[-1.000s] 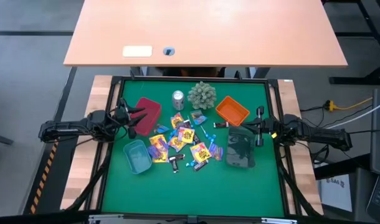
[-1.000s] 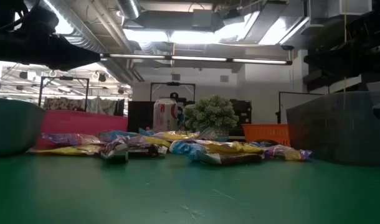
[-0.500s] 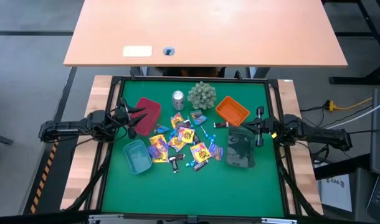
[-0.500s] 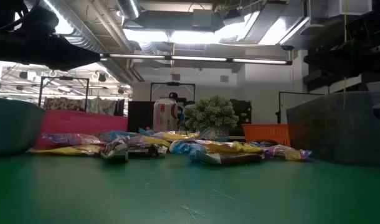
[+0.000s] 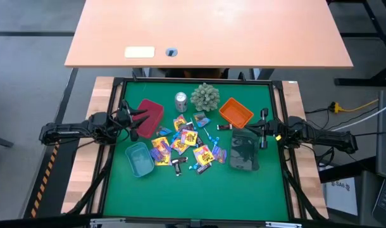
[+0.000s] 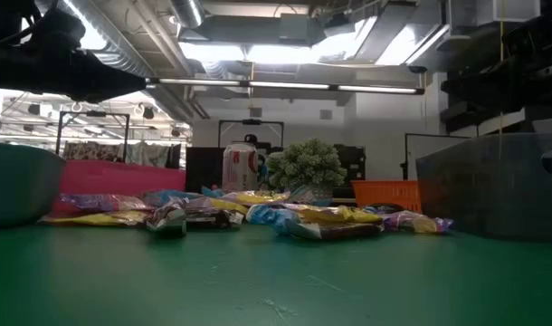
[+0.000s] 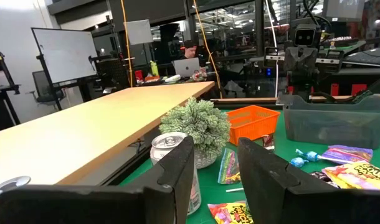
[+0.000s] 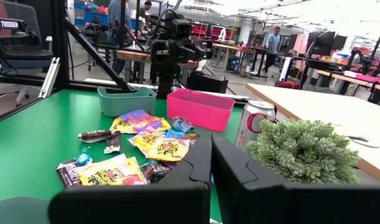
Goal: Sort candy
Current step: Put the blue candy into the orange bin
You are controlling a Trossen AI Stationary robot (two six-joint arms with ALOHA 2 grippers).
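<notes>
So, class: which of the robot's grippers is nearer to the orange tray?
The right. The right gripper sits just beside the orange tray, at the mat's right edge. The left gripper is across the mat by the pink tray, with the candy in between.

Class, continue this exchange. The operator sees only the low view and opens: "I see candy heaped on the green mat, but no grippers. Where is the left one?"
Observer: The left gripper is at the mat's left side, beside the pink tray, with its fingers apart and nothing between them.
Operator: And the right one?
Observer: The right gripper is at the mat's right side, by the grey tray, fingers shut, holding nothing.
Operator: How do the teal and pink trays sit?
Observer: From above, the teal tray lies nearer the front edge than the pink one. Both are left of the candy.
</notes>
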